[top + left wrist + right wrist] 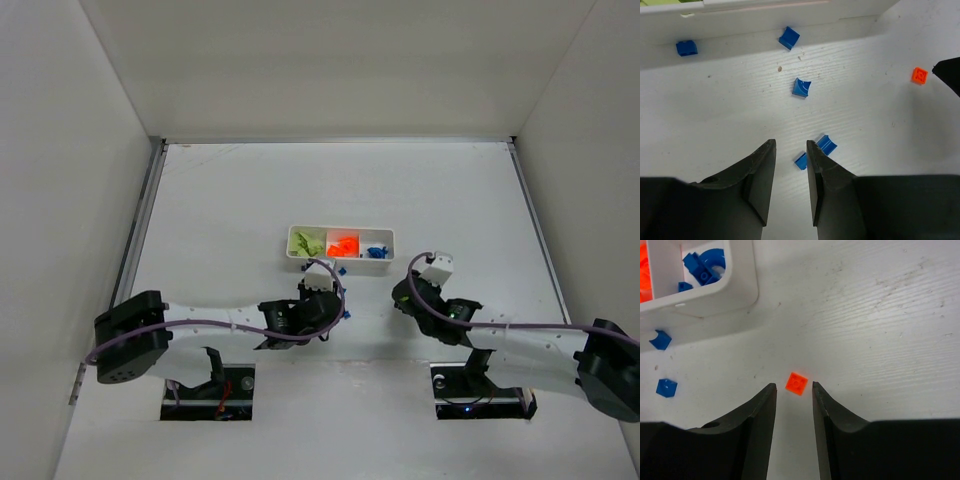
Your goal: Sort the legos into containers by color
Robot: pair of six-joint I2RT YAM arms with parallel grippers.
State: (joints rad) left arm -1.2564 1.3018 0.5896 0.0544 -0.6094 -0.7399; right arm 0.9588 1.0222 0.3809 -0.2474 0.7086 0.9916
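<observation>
The white tray holds green legos in its left container, orange legos in the middle and blue legos on the right. My left gripper is open over bare table with nothing between its fingers. Two small blue legos lie half hidden behind its right finger. More blue legos lie toward the tray. My right gripper is open, and a single orange lego lies flat on the table just past its tips, untouched.
The tray wall runs along the top of the left wrist view, and its blue corner sits at the upper left of the right wrist view. Loose blue legos lie left of the right gripper. White walls enclose the table.
</observation>
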